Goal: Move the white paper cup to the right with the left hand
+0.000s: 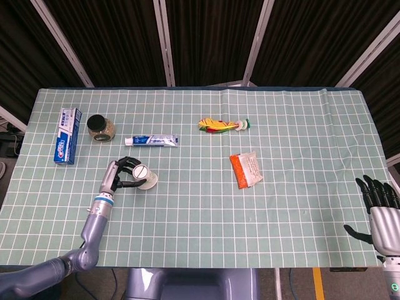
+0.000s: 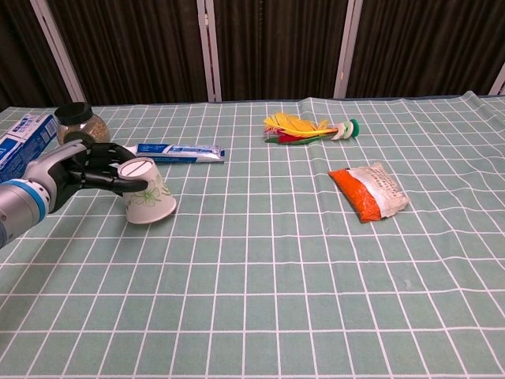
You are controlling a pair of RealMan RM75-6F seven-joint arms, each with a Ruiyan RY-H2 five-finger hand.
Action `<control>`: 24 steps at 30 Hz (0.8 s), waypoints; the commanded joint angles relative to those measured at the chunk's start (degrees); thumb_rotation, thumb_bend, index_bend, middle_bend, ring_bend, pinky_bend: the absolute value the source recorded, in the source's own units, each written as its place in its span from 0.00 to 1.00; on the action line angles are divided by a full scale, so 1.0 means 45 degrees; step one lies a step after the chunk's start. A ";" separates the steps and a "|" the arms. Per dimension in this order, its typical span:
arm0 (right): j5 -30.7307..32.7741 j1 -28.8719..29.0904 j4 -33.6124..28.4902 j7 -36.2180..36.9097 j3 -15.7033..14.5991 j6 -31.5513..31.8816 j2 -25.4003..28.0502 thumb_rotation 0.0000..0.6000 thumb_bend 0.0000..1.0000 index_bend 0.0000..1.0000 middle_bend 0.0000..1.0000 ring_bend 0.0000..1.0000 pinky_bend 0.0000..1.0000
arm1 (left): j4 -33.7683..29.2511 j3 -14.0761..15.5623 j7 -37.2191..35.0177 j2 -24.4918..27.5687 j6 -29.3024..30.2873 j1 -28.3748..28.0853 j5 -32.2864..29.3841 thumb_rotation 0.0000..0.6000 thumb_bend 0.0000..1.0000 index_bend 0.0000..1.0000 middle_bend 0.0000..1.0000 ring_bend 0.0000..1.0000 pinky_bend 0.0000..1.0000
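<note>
The white paper cup [image 1: 145, 177] [image 2: 147, 202], printed with green leaves, is upside down and tilted, its rim near or on the cloth left of centre. My left hand [image 1: 122, 174] [image 2: 88, 169] holds it from the left, fingers curled over its upturned base. The small die seen earlier is hidden, apparently behind or under the cup. My right hand [image 1: 379, 209] hangs at the table's near right corner, fingers spread, holding nothing; the chest view does not show it.
Behind the cup lie a toothpaste tube [image 1: 150, 141] [image 2: 178, 151], a dark-lidded jar [image 1: 100, 127] [image 2: 79, 120] and a blue toothpaste box [image 1: 67, 134] [image 2: 24, 141]. A yellow-red feather toy [image 1: 222, 125] [image 2: 306, 127] and an orange snack packet [image 1: 245, 169] [image 2: 368, 190] lie further right.
</note>
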 commanded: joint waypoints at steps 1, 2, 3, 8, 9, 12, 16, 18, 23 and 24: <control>-0.0010 -0.0003 -0.0001 0.0003 -0.0004 0.0010 -0.0001 1.00 0.00 0.00 0.00 0.00 0.00 | 0.0007 0.0111 -0.0232 0.0061 -0.0326 0.0025 0.0118 1.00 0.00 0.52 0.26 0.28 0.37; -0.0019 -0.0006 -0.0001 0.0007 -0.0007 0.0018 -0.0001 1.00 0.00 0.00 0.00 0.00 0.00 | -0.0101 0.0195 -0.0490 0.0208 -0.0522 0.0052 0.0313 1.00 0.00 0.43 0.17 0.19 0.31; -0.0027 -0.0007 -0.0002 0.0008 -0.0006 0.0027 0.0001 1.00 0.00 0.00 0.00 0.00 0.00 | -0.0165 0.0252 -0.0668 0.0306 -0.0628 0.0068 0.0472 1.00 0.00 0.35 0.11 0.13 0.25; -0.0082 -0.0025 -0.0025 0.0017 -0.0006 0.0097 0.0012 1.00 0.00 0.00 0.00 0.00 0.00 | -0.0372 0.0532 -0.1689 0.0694 -0.0263 0.0338 0.1694 1.00 0.00 0.00 0.00 0.00 0.00; -0.0096 -0.0029 -0.0032 0.0024 -0.0010 0.0107 0.0017 1.00 0.00 0.00 0.00 0.00 0.00 | -0.0457 0.0582 -0.2006 0.0795 -0.0047 0.0436 0.2017 1.00 0.00 0.00 0.00 0.00 0.00; -0.0153 -0.0042 -0.0063 0.0036 -0.0031 0.0135 0.0031 1.00 0.00 0.00 0.00 0.00 0.00 | -0.0787 0.0714 -0.2849 0.1232 0.0833 0.0737 0.3051 1.00 0.00 0.00 0.00 0.00 0.00; -0.0272 -0.0068 -0.0121 0.0045 -0.0069 0.0201 0.0056 1.00 0.00 0.00 0.00 0.00 0.00 | -0.1300 0.0976 -0.2912 0.2041 0.2016 0.1067 0.4192 1.00 0.00 0.00 0.00 0.00 0.00; -0.0346 -0.0085 -0.0164 0.0057 -0.0091 0.0246 0.0073 1.00 0.00 0.00 0.00 0.00 0.00 | -0.1664 0.1124 -0.2670 0.2572 0.2642 0.1264 0.4711 1.00 0.00 0.00 0.00 0.00 0.00; -0.0549 -0.0082 -0.0345 0.0070 -0.0114 0.0330 0.0117 1.00 0.00 0.00 0.00 0.00 0.00 | -0.2308 0.1644 -0.0266 0.4058 0.4518 0.1944 0.6022 1.00 0.00 0.00 0.00 0.00 0.00; -0.0624 -0.0061 -0.0417 0.0039 -0.0103 0.0359 0.0116 1.00 0.00 0.00 0.00 0.00 0.00 | -0.2410 0.1885 0.1581 0.4644 0.4905 0.2280 0.6183 1.00 0.00 0.00 0.00 0.00 0.00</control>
